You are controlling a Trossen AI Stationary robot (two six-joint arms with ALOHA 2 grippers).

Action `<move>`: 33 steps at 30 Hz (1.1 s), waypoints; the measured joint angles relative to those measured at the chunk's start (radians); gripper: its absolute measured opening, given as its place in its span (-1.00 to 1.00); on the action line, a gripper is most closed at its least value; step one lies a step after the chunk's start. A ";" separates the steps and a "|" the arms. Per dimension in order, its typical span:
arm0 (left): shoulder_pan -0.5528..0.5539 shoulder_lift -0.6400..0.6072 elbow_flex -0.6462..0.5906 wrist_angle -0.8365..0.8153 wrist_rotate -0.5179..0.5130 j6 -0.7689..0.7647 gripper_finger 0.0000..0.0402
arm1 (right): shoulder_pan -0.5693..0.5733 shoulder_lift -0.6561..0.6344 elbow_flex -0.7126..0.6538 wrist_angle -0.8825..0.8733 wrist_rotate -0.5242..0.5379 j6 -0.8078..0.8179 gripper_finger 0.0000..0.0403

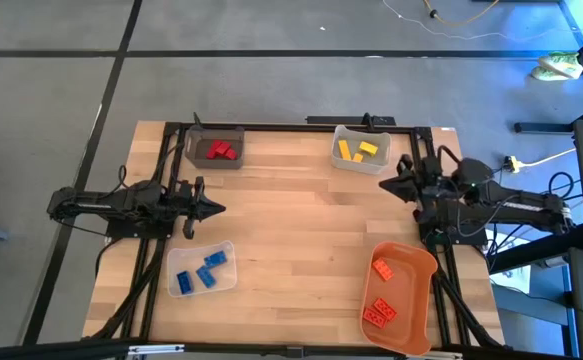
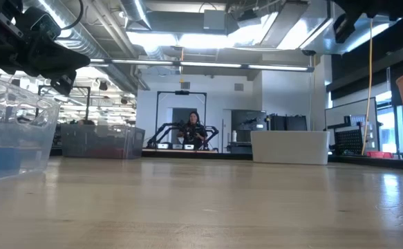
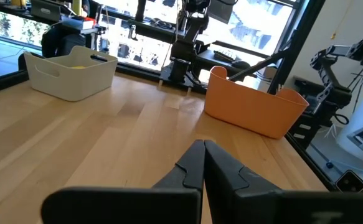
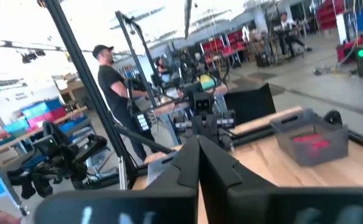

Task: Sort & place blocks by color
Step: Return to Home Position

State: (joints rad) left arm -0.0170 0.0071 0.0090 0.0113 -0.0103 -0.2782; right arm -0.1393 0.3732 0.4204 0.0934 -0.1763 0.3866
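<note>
While both arms sit at the worktop (image 1: pixel 291 215) edges | left tool (image 1: pixel 211 209) clenched, empty | right tool (image 1: pixel 386 184) clenched, empty | blue blocks (image 1: pixel 199 272), red blocks (image 1: pixel 219 151), yellow blocks (image 1: pixel 356 150), orange blocks (image 1: pixel 382 290) all binned by color | step: homing, sorting looks done | next: just park arms

At middle left of the high view: left gripper (image 1: pixel 209 209), fingers pressed together, aimed toward centre. At middle right: right gripper (image 1: pixel 389 184), likewise closed, aimed leftward.
</note>
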 joint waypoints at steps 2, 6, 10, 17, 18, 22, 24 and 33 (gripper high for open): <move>0.000 0.000 0.000 0.000 0.000 0.000 -1.00 | 0.000 -0.024 -0.028 0.041 0.019 0.002 -0.98; 0.000 0.000 0.000 0.000 0.000 0.000 -1.00 | -0.010 -0.046 -0.084 0.121 0.037 0.002 -0.99; 0.000 0.000 0.000 0.000 0.000 0.000 -1.00 | -0.045 -0.048 -0.149 0.157 0.037 0.039 -0.99; 0.000 0.000 0.000 0.000 0.000 0.000 -1.00 | -0.106 -0.091 -0.255 0.175 0.030 0.080 -1.00; 0.000 0.000 0.000 0.000 0.000 0.000 -1.00 | -0.113 -0.104 -0.267 0.179 0.027 0.080 -1.00; 0.000 0.000 0.000 0.000 0.000 0.000 -1.00 | -0.142 -0.174 -0.303 0.163 0.021 0.076 -1.00; 0.000 0.000 0.000 0.000 0.000 0.000 -1.00 | -0.155 -0.224 -0.313 0.132 0.013 0.061 -1.00; 0.000 0.000 0.000 0.000 0.000 0.000 -1.00 | -0.123 -0.370 -0.316 -0.049 0.030 0.083 -1.00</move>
State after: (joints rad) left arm -0.0174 0.0074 0.0090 0.0113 -0.0106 -0.2783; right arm -0.2628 0.0034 0.1043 0.0447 -0.1460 0.4691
